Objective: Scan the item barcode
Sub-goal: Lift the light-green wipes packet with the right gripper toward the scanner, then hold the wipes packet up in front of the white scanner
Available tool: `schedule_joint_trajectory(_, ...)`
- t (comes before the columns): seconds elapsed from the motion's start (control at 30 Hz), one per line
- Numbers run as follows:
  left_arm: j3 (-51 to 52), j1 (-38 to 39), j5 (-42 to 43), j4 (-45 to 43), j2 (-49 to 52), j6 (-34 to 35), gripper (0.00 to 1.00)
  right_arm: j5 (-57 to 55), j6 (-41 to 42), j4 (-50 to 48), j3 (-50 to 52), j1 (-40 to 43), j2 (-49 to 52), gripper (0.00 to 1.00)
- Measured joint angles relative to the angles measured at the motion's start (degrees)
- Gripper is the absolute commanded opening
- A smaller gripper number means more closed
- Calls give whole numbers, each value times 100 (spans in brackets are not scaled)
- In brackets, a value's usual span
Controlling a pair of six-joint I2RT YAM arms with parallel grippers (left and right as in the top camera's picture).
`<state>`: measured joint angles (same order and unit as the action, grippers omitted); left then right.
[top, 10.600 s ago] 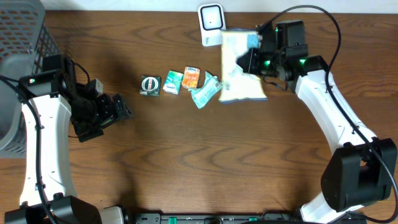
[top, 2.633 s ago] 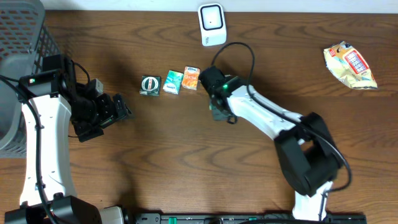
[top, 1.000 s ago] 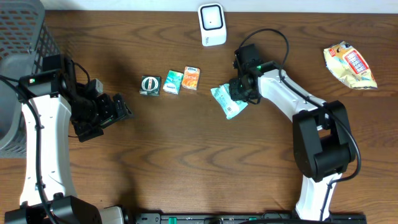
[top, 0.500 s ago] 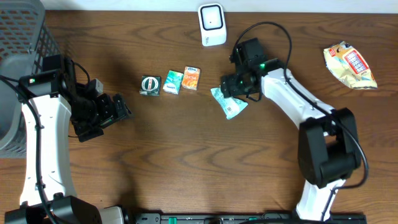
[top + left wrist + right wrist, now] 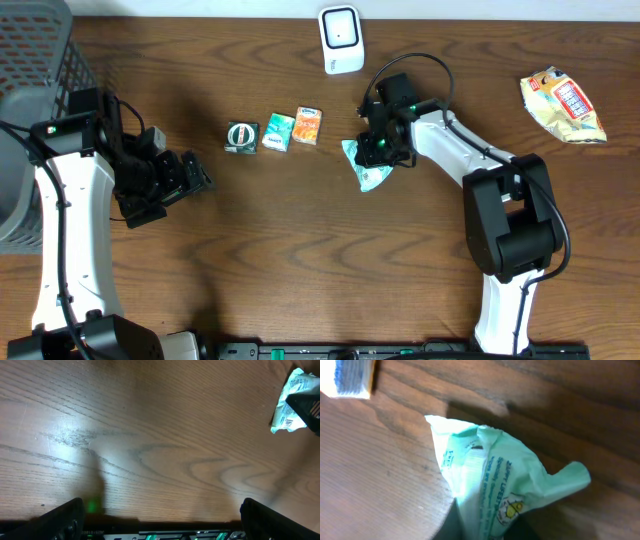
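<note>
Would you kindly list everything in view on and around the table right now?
white boxy barcode scanner: one, white, far edge, centre
small dark green pack: one, dark green, left end of row
small green packet: one, green, mid-row
small orange packet: one, orange, right end of row
pale green crinkled plastic packet: one, pale green, right of row
yellow and red snack bag: one, far right
grey plastic basket: one, far left
brown wooden table: one
left claw: black, open
right claw: black, shut on pale green packet

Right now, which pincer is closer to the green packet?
Right. The right pincer is shut on the green packet, pinching its top. The left pincer hangs open far off on the other side.
</note>
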<state>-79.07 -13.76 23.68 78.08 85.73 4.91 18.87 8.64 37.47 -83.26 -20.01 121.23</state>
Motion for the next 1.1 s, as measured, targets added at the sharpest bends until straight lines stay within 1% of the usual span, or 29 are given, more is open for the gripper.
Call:
schedule_joint_trajectory(0.27, 0, 0, 0, 0, 0, 0, 98, 439, 28, -142, -4, 74, -192, 1)
schedule_joint_trajectory(0.33, 0, 0, 0, -2, 0, 0, 98, 542, 33, -310, 11, 96, -474, 1)
schedule_joint_trajectory(0.43, 0, 0, 0, 0, 0, 0, 98, 649, 33, -601, 11, 111, -1167, 1)
schedule_joint_trajectory(0.57, 0, 0, 0, 0, 0, 0, 98, 796, 35, -739, -22, 136, -2345, 1)
schedule_joint_trajectory(0.67, -2, 0, 0, -2, 0, 0, 98, 907, 94, -739, -26, 129, -2721, 1)
schedule_joint_trajectory(0.77, 0, 0, 0, -2, 0, 0, 98, 1014, 372, -728, -26, 114, -2885, 1)
schedule_joint_trajectory(0.97, 0, 0, 0, 0, 0, 0, 98, 1062, 1349, -525, -26, 98, -2881, 1)
schedule_joint_trajectory(1.1, 0, 0, 0, 2, 0, 0, 98, 1132, 1676, -393, -26, 42, -2881, 2)
